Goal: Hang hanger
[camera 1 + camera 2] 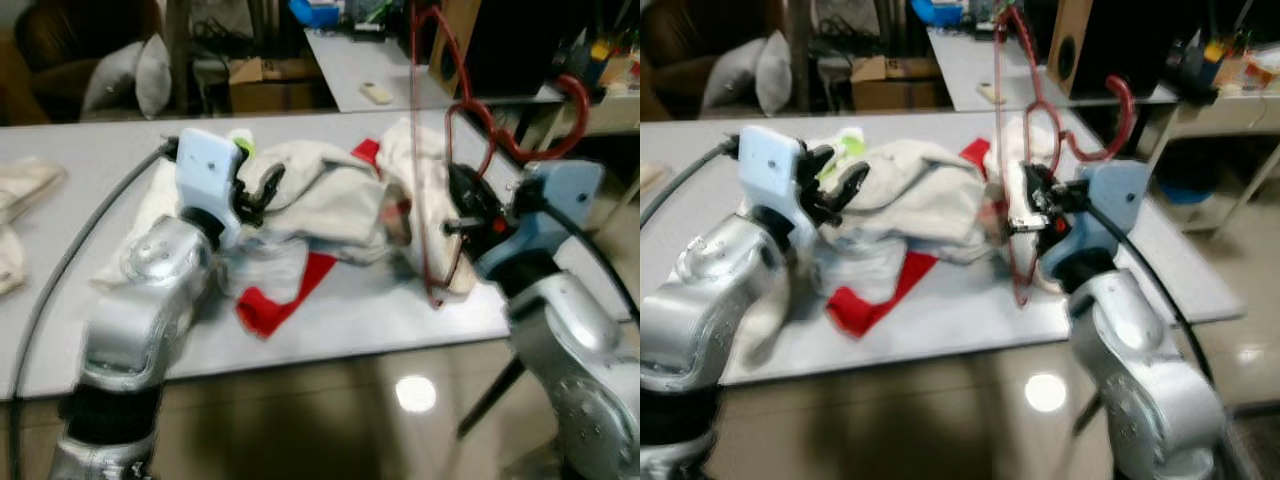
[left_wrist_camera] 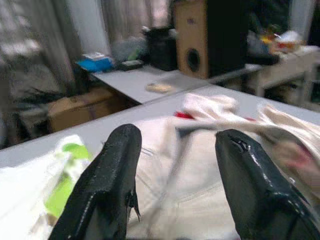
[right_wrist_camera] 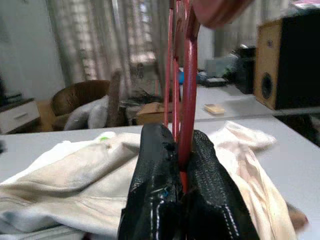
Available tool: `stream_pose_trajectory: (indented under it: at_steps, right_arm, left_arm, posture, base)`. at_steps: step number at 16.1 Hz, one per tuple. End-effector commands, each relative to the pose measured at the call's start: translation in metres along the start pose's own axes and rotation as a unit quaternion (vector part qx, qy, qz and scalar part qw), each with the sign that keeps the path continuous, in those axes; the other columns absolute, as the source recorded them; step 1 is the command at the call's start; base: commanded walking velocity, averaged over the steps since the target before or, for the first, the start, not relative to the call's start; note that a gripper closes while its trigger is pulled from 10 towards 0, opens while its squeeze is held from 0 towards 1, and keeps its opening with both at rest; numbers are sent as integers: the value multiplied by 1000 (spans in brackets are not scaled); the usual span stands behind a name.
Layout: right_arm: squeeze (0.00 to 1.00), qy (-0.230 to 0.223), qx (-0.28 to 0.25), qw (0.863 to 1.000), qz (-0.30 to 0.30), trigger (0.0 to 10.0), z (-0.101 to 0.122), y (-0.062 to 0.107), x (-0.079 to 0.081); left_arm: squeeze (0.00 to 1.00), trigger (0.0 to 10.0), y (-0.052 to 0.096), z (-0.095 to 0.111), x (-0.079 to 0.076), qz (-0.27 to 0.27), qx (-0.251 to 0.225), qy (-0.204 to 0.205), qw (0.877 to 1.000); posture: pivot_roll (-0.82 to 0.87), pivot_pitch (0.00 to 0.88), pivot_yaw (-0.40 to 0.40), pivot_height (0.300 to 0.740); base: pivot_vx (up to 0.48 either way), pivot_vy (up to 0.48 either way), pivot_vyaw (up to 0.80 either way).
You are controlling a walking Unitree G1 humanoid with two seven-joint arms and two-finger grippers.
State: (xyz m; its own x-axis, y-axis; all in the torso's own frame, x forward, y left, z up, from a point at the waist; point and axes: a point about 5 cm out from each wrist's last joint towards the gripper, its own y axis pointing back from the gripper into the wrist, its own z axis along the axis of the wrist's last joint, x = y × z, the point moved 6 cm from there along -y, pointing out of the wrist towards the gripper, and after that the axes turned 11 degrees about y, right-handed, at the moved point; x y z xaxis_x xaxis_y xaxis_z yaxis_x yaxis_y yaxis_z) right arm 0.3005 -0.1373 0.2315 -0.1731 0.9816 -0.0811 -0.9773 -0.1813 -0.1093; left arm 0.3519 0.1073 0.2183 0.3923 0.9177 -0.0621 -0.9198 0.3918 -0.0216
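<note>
Right wrist view: right gripper (image 3: 175,150) jaws pinch the red hanger (image 3: 189,85), hook cropped; left gripper (image 2: 175,165) jaws spread.

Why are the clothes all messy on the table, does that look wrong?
Yes, a bit. The cream and red clothes lie crumpled in a heap on the grey table, not hung. The thin red hanger stands on end, pinched in the right gripper, with no garment on it. The left gripper is open over the heap.

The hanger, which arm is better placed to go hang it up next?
Probably the right. The right gripper is already shut on the red hanger, holding it upright above the table. The left gripper is open over the pale clothes.
</note>
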Motion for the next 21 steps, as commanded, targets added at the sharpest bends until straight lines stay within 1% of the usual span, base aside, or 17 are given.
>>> stream_pose_trajectory:
  at_steps: [1,7,11,14,21]
  right_arm:
    - [0,-3,-4,1000,-1,10000,2,0,1]
    - [0,-9,1,1000,2,10000,-1,-1,3]
    - [0,-12,5,1000,6,10000,-5,-2,6]
    - [0,-10,14,1000,13,10000,-12,-2,7]
    - [0,-10,31,999,25,10000,-25,1,14]
  left_arm:
    - [0,10000,1,3,6,11,-2,-10,1000]
    - [0,10000,3,1,9,15,2,-16,1000]
    - [0,10000,4,0,11,17,4,-11,1000]
    - [0,10000,3,-2,10,14,7,-5,1000]
    - [0,10000,4,-9,10,7,19,-7,1000]
  posture:
    - [-52,4,22,740]
    - [-40,5,14,740]
    - [-37,0,16,740]
    - [-27,0,20,740]
    - [-29,0,24,740]
  base:
    - [0,398,0]
    - [0,401,0]
    - [0,401,0]
    - [0,401,0]
    - [0,380,0]
